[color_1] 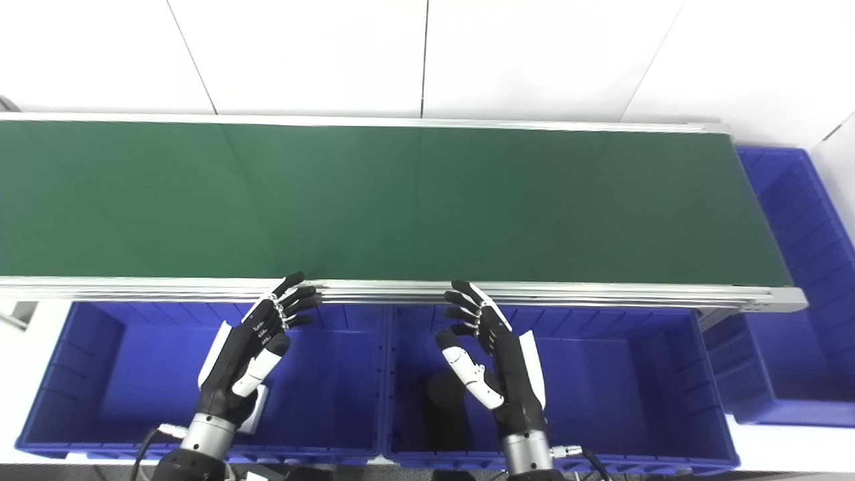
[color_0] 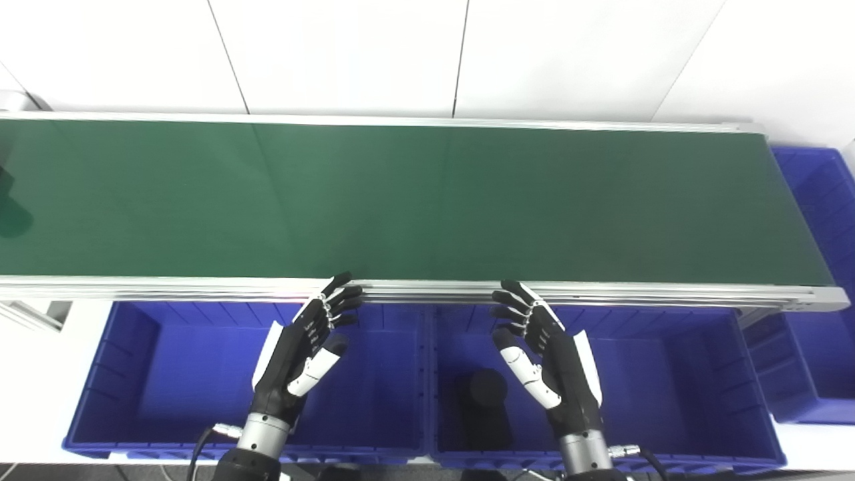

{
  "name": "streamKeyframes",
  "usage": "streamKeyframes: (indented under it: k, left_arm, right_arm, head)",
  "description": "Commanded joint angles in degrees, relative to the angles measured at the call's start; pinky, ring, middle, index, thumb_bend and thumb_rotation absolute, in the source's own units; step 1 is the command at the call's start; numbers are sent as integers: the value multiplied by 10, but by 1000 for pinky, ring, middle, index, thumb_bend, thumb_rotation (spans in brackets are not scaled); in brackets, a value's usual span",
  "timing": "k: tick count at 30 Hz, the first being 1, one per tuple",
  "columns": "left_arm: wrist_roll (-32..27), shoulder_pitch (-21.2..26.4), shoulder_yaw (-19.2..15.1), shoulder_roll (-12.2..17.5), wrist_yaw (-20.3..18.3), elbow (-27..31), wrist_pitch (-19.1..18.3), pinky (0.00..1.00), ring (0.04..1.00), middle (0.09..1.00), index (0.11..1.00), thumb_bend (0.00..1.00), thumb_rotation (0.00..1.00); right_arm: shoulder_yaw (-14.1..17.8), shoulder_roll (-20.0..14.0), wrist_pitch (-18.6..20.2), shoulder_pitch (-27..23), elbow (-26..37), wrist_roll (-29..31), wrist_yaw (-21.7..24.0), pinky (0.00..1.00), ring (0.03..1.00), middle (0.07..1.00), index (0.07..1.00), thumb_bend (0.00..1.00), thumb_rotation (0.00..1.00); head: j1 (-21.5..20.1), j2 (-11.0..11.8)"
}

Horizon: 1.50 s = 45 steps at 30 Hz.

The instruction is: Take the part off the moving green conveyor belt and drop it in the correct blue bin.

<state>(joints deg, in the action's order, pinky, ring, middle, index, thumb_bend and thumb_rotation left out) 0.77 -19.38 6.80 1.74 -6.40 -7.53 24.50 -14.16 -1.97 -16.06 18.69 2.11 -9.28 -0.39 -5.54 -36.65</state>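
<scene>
The green conveyor belt [color_0: 414, 200] runs across the view and carries a dark part just at the far left edge of the left eye view. My left hand [color_0: 304, 351] is open and empty, held above the left blue bin [color_0: 153, 374] just short of the belt's near rail. My right hand [color_0: 544, 361] is open and empty above the middle blue bin [color_0: 668, 381]. A black cylindrical part [color_0: 484, 404] lies in the middle bin, left of my right hand. In the right eye view a white piece [color_1: 257, 407] shows in the left bin under my left wrist.
A third blue bin [color_0: 821, 280] stands at the belt's right end. The aluminium rail [color_0: 200, 288] edges the belt on the near side. A white wall [color_0: 427, 53] stands behind the belt.
</scene>
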Motion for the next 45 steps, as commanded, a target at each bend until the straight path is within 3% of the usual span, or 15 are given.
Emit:
streamKeyframes:
  k: [1,33,43,45]
  left_arm:
    - [1,6,1,4,2,8,24,761,813,834,890,799,770]
    - [2,8,3,0,5,6,24,754,808,831,890,791,768]
    - [6,9,7,-2,9,2,24,761,811,830,886,800,758]
    - [7,12,9,-4,12,-4,24,753,806,824,880,803,747]
  right_arm:
    - [0,4,-27,-7,14,4,6,661,748,796,843,533,645]
    - [1,-2,-37,-9,7,8,7,666,753,800,846,513,640]
    - [3,-4,-49,-12,-3,3,4,655,743,795,849,512,670]
    - [5,-6,-55,-15,-12,8,4,657,745,797,850,504,670]
  head:
    - [0,1]
    - [14,7]
    - [56,24]
    - [83,39]
